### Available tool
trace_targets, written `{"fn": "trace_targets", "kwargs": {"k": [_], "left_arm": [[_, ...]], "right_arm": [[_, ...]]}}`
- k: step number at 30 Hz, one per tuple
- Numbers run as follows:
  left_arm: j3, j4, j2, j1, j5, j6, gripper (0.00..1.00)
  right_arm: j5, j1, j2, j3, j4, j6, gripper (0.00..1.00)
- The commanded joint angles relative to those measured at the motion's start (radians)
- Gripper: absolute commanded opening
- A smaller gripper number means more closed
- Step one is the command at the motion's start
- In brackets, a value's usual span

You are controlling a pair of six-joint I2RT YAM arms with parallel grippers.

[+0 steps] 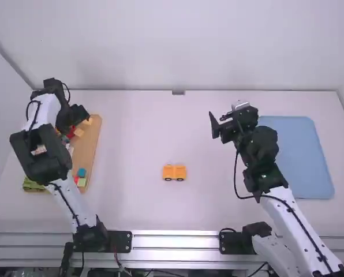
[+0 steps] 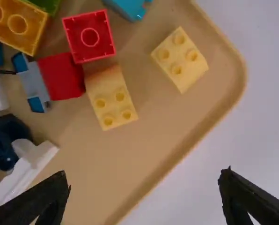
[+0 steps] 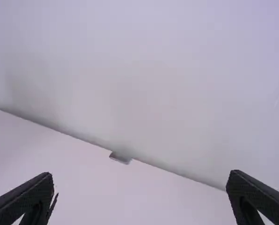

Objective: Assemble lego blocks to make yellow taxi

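Yellow is colouring the small wheeled body [image 1: 174, 171] that is standing mid-table. At ten o'clock from it in the high view, the left gripper [image 1: 79, 113] is hovering over the wooden tray [image 1: 92, 141], its fingers gaping, while its arm is hiding part of the tray. Below it two pale yellow blocks [image 2: 179, 58] are lying apart, a red block [image 2: 102, 49] touching one, seemingly; an orange-yellow block [image 2: 18, 28] is being cut off. Between one and two o'clock, the right gripper [image 1: 219, 122] is hanging empty, fingers spread.
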Motion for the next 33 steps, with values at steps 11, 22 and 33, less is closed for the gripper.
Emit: {"fn": "trace_targets", "kwargs": {"k": [11, 22, 33], "left_arm": [[-0.049, 0.064, 0.022, 0.014, -0.091, -0.069, 0.7], [-0.137, 0.172, 0.022, 0.015, -0.14, -0.103, 0.64], [-0.219, 0.304, 0.022, 0.015, -0.143, -0.107, 0.61]], "right_arm": [[0.003, 0.0, 0.003, 0.043, 0.007, 0.011, 0.98], [0.003, 0.0, 0.003, 0.043, 0.007, 0.011, 0.98], [0.003, 0.0, 0.003, 0.043, 0.005, 0.01, 0.98]]}}
